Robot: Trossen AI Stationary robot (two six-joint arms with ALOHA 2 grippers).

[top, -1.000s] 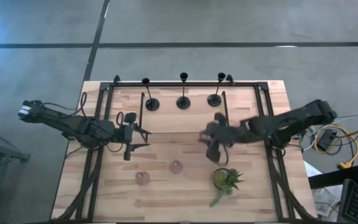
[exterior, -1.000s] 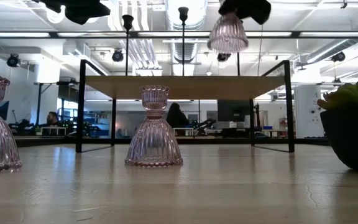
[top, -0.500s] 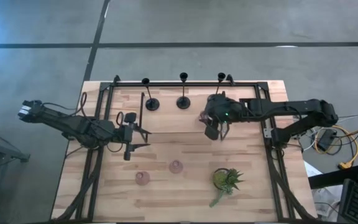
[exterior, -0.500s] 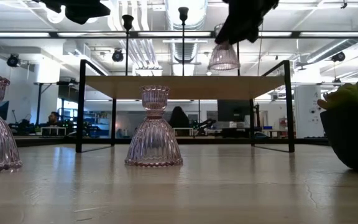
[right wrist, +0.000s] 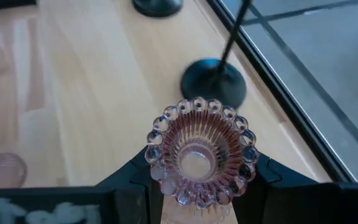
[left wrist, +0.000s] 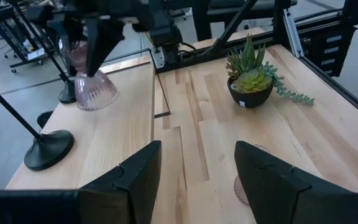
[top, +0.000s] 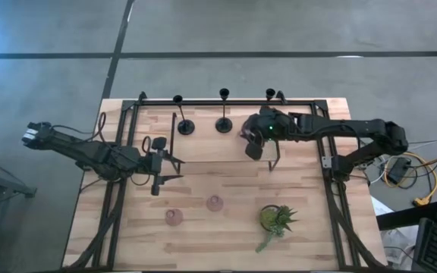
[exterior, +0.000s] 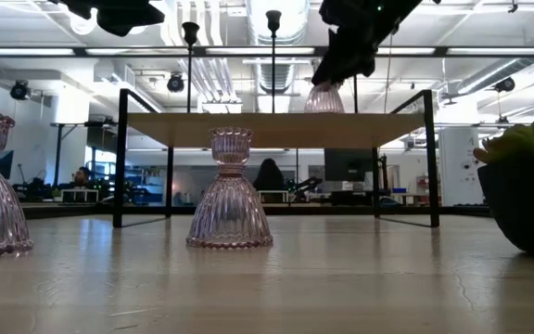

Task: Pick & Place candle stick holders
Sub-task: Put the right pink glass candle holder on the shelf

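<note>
My right gripper [top: 252, 141] is shut on a pink glass holder [right wrist: 197, 155] over the raised wooden shelf [exterior: 276, 129], beside the right-hand black stem's disc base [right wrist: 213, 81]. In the low view the holder [exterior: 324, 96] has its bell base at shelf height; whether it touches the shelf, I cannot tell. Two more black stems stand on their disc bases [top: 186, 127] [top: 224, 125] on the shelf. Two other pink holders [top: 174, 218] [top: 215, 202] stand on their bell bases on the table near the front. My left gripper [top: 164, 164] waits open and empty at the left. My right gripper pinches the pink holder's upper cup between its two fingers [right wrist: 132, 177], one on either side just below the scalloped rim [right wrist: 156, 167]. The fingers come from above, pointing down. The holder stays upright, its bell base [left wrist: 96, 94] down, below the fingers.
A green spiky plant in a dark pot [top: 276, 219] stands at the front right. The shelf's black frame [exterior: 119, 158] rises over the table's far half, with posts at both sides. People and desks show in the room behind the table.
My right gripper has carried the pink holder from above the table's middle toward the far edge and over the shelf, near the right-hand black stem. The holder has stayed upright in the hold.
</note>
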